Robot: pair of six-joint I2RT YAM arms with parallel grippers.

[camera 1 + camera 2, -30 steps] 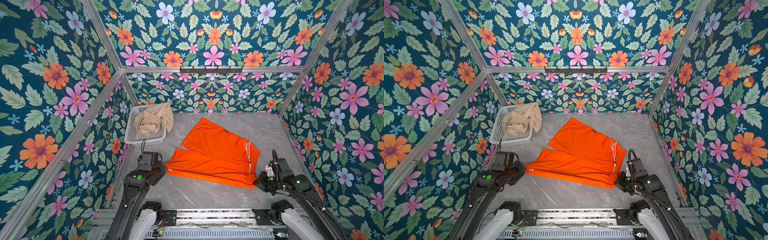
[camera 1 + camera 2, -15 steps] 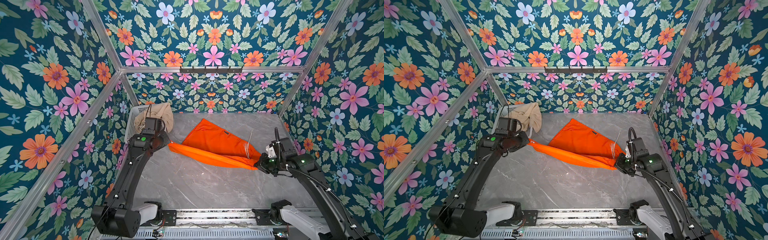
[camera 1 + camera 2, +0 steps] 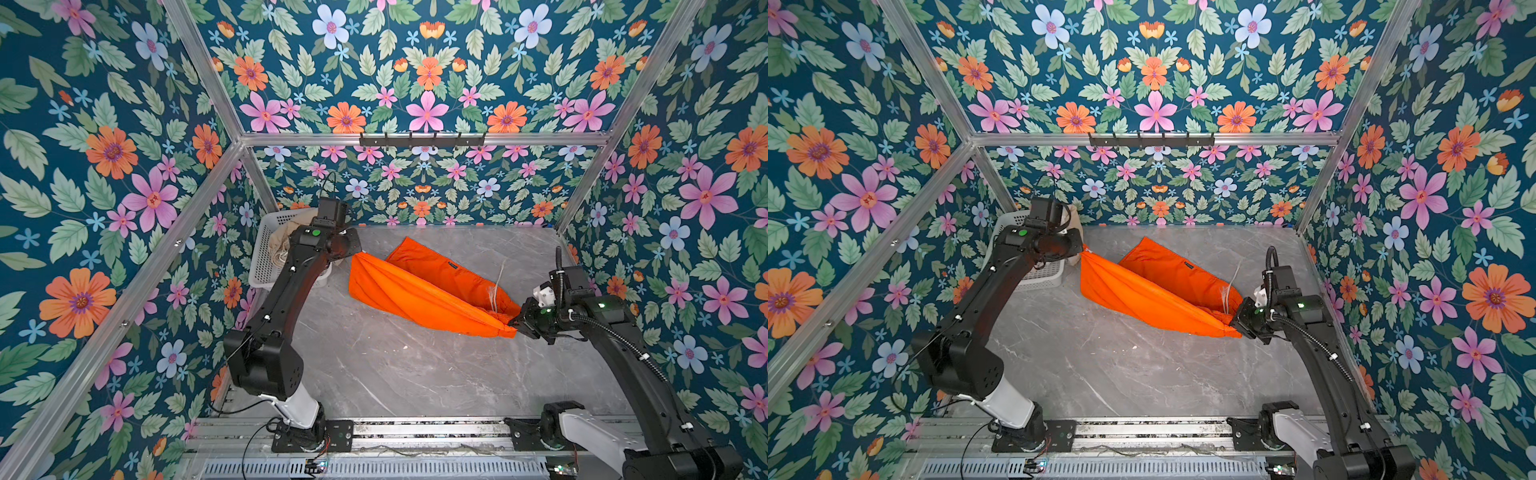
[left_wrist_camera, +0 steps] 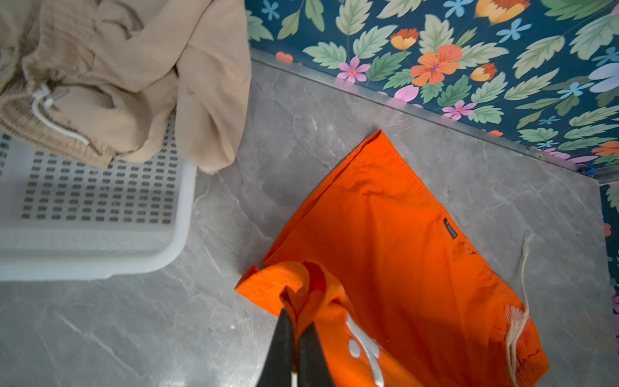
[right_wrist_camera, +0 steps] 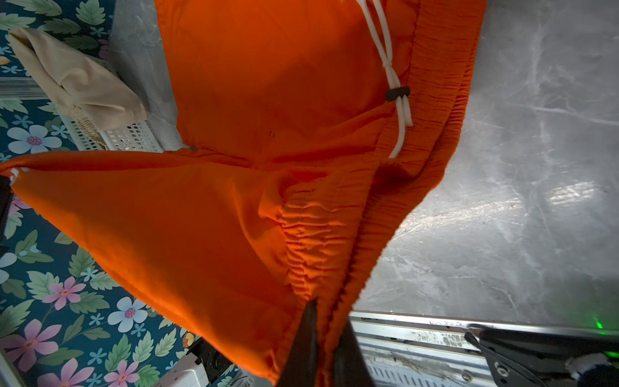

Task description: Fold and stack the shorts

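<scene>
The left tool point(image 3: 359, 253) and right tool point(image 3: 516, 328) each clenched one end of the orange shorts point(image 3: 415, 297), holding that edge raised above the surface point(image 3: 395, 374).

Camera setup: stereo pair up top, one cam per wrist

Both top views: high over the near edge, tilted down toward the far wall, far enough back for the whole table point(image 3: 415, 374), nearly identical framing. Left wrist: close in at the far left, facing down and right over the basket point(image 4: 100, 264) and orange shorts point(image 4: 385, 251). Right wrist: super tight at the right, facing left across the same shorts toward that basket.
</scene>
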